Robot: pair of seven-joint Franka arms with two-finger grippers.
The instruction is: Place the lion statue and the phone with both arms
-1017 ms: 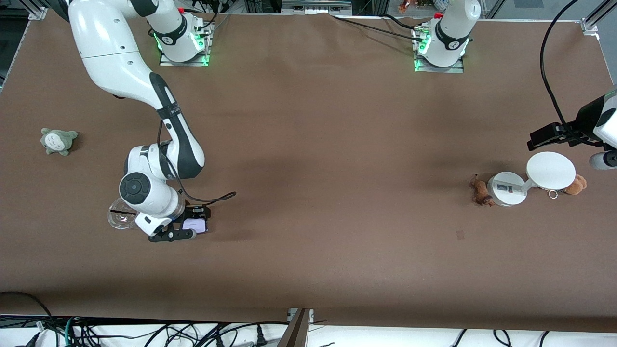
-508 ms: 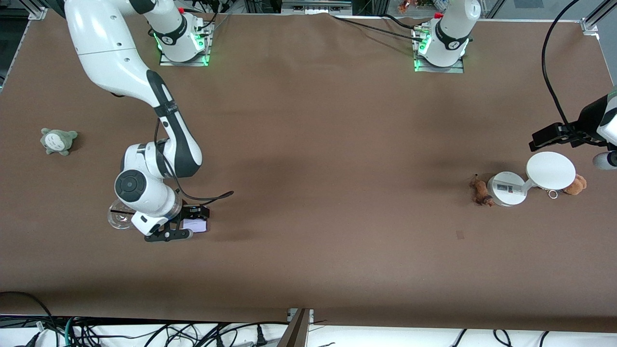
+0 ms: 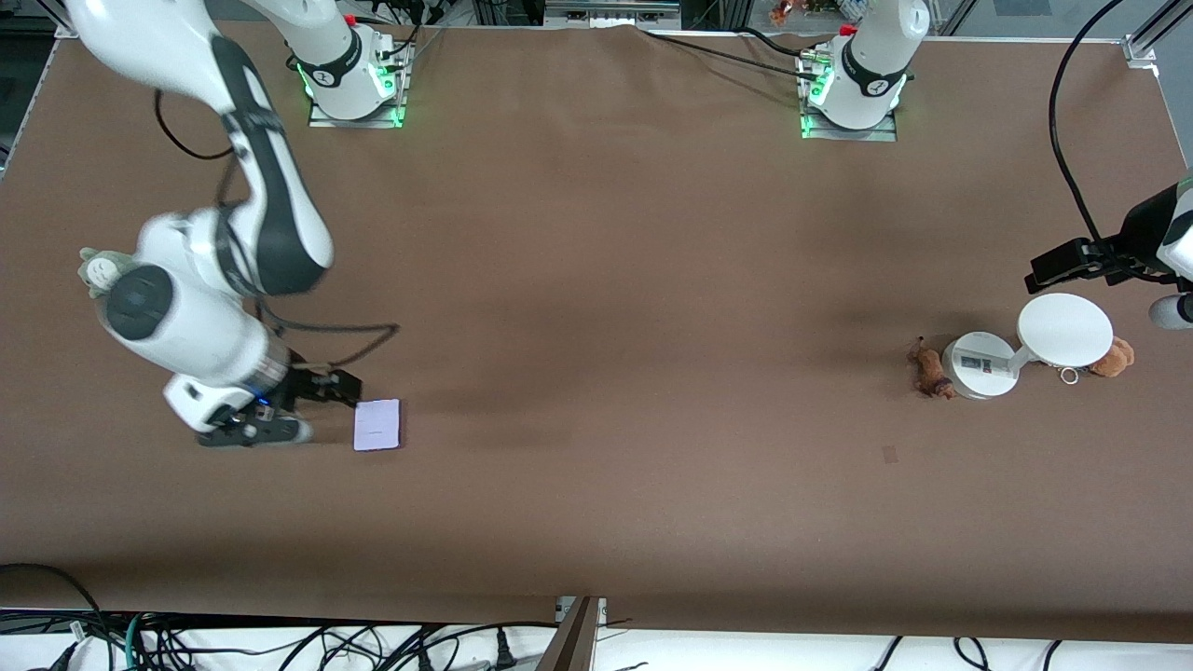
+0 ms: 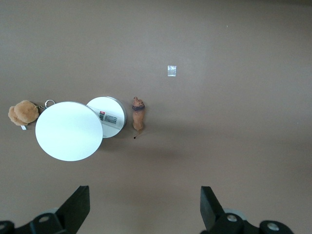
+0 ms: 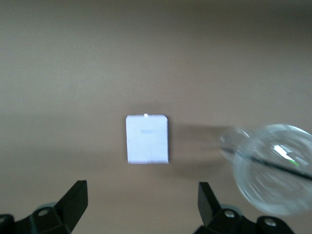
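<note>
Lavender-white phone [image 3: 377,425] now lies released on the bench; the right gripper [image 3: 280,410] has lifted away open, empty. Left gripper [image 4: 144,209] waits open above the lion statue [image 3: 928,369], apparently already placed

The small flat pale lavender-white rectangular phone [image 3: 377,425] lies flat on the brown surface [image 3: 634,280]. The tiny orange-brown lion statue [image 3: 926,368] lies well apart, toward the left arm's end.

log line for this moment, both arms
right gripper: open, above table beside phone | phone: flat on table | left gripper: open, waiting over lion
</note>
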